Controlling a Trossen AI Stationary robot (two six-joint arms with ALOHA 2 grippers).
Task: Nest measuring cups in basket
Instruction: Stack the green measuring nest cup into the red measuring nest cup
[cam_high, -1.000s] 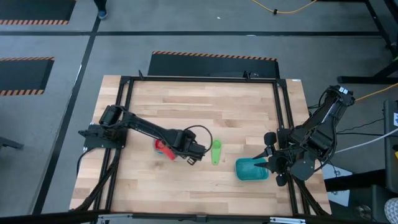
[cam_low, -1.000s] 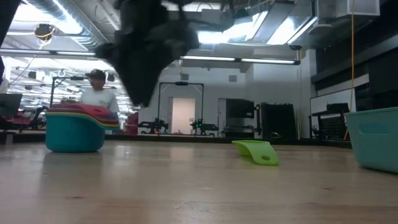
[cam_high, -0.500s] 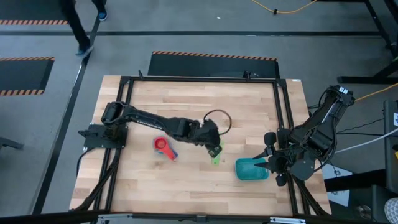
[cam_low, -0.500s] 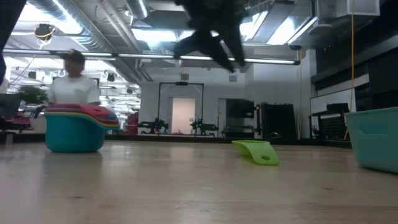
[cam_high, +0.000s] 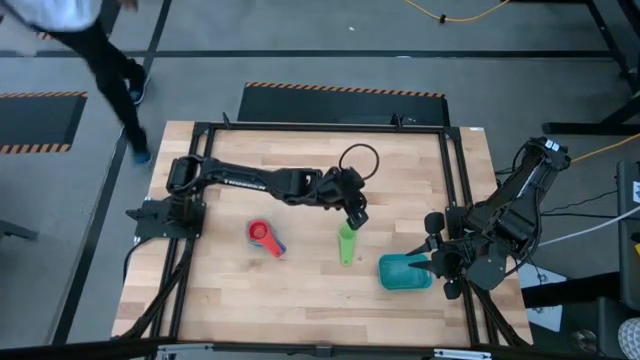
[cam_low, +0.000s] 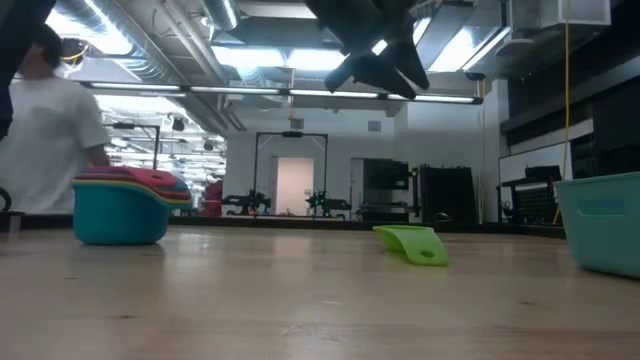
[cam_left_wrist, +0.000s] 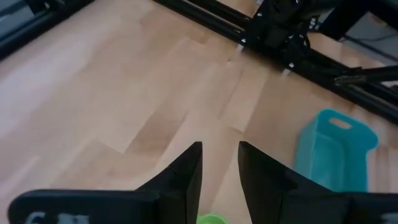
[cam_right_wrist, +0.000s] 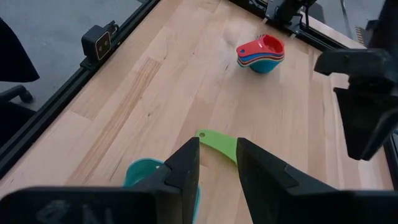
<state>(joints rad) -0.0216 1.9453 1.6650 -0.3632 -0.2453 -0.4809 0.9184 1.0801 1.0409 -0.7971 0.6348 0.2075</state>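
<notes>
A green measuring cup (cam_high: 346, 243) lies alone on the table; it also shows in the low view (cam_low: 412, 243) and the right wrist view (cam_right_wrist: 217, 142). A nested stack of cups (cam_high: 265, 237), red on top and light blue at the bottom (cam_low: 125, 205), stands left of it. The teal basket (cam_high: 404, 271) stands at the right. My left gripper (cam_high: 355, 214) is open and empty, high above the table just beyond the green cup's far end (cam_left_wrist: 211, 219). My right gripper (cam_high: 431, 263) is open high above the basket's right end (cam_right_wrist: 144, 172). My left gripper touches nothing. My right gripper stands over the basket's right end; it does not touch the basket.
Black frame rails (cam_high: 455, 190) run along the table's edges. Bare wood lies between the stack, the green cup and the basket. A person (cam_high: 70, 35) walks on the floor beyond the table's far left corner and also shows in the low view (cam_low: 45, 130).
My left gripper has left the stack of cups, risen, and swung toward the table's right and far edge, ending above the green cup's far end. The stack, hidden in part by the arm before, now shows whole. The green cup and basket have stayed put.
</notes>
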